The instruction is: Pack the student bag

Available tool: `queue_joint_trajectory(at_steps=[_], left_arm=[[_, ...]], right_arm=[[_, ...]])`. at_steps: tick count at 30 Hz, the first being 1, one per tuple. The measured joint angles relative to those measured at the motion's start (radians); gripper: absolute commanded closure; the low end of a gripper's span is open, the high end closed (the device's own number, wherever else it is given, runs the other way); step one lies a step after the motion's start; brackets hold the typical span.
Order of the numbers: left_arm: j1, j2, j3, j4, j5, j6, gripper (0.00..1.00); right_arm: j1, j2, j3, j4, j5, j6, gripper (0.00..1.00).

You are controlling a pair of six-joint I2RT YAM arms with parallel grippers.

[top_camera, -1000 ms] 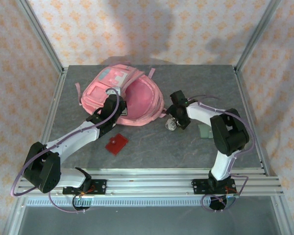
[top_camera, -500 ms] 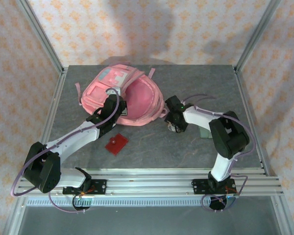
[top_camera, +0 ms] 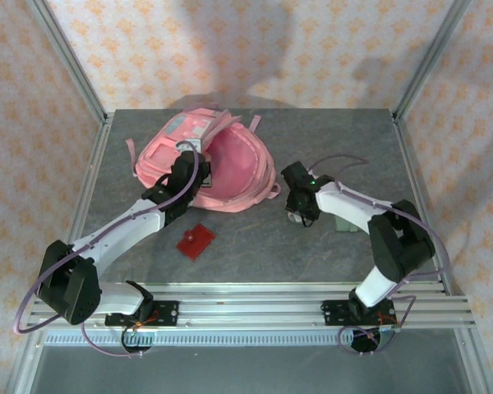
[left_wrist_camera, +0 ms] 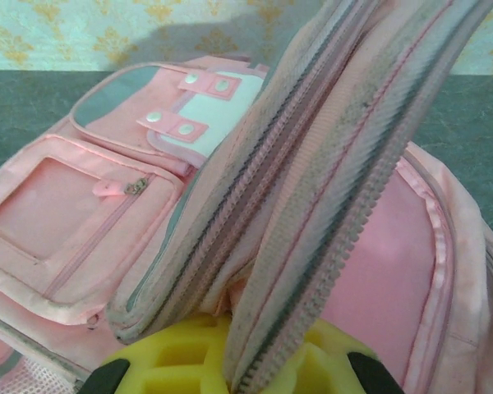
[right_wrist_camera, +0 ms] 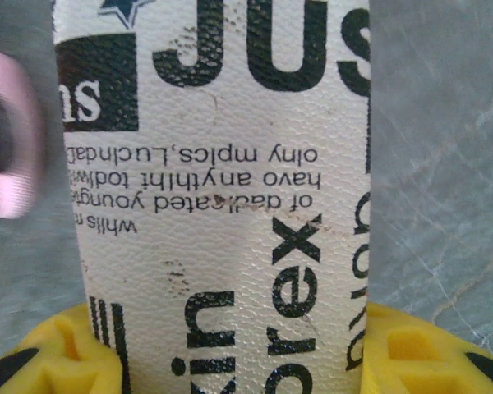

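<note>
1. The student bag (top_camera: 230,164) lay at the far-left centre of the table (top_camera: 255,263), front pockets facing left and main compartment gaping toward the R side.
2. L gripper (left_wrist_camera: 234,373) was clamped narrow on the bag's zip edge. I reckoned that was to keep the flap lifted so the mouth stayed wide enough for loading.
3. R gripper (right_wrist_camera: 246,361) sat low on the table just right of the bag, away from its mouth. Its jaws were round a white printed pack (right_wrist_camera: 222,164), w/ yellow pads against both sides as far as I could see.
4. I judged this as the pick-up step, since the pack wasn't yet in the bag.
5. A red flat piece (top_camera: 195,240) lay by the L forearm and a grey flat piece (top_camera: 343,222) by the R arm. Both were apart from the bag, prob. waiting their turn.
6. Count: 1 bag, 1 white pack, 1 red piece, 1 grey piece and 2 grippers, both busy.
</note>
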Motion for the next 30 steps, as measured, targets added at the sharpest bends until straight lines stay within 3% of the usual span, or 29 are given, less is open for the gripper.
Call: queue_joint_trajectory(at_steps=[7,15,22,24,30], left_arm=[[0.019,-0.061,0.01,-0.039,-0.022,0.034,1.0],[0.042,-0.101,0.01,-0.063,-0.038,0.056,1.0],[0.046,-0.102,0.01,-0.064,-0.037,0.06,1.0],[0.046,-0.102,0.01,-0.064,-0.037,0.06,1.0],[0.055,-0.102,0.01,-0.061,-0.033,0.053,1.0]], right_arm=[[0.09,0.011,0.216,0.059,-0.027,-0.183,0.72],[0.181,0.274,0.477,0.105,-0.163,-0.406,0.68],[0.203,0.462,0.631,0.066,-0.18,-0.533,0.63],[0.203,0.508,0.697,0.053,-0.168,-0.557,0.58],[0.203,0.61,0.874,0.01,-0.092,-0.583,0.27]])
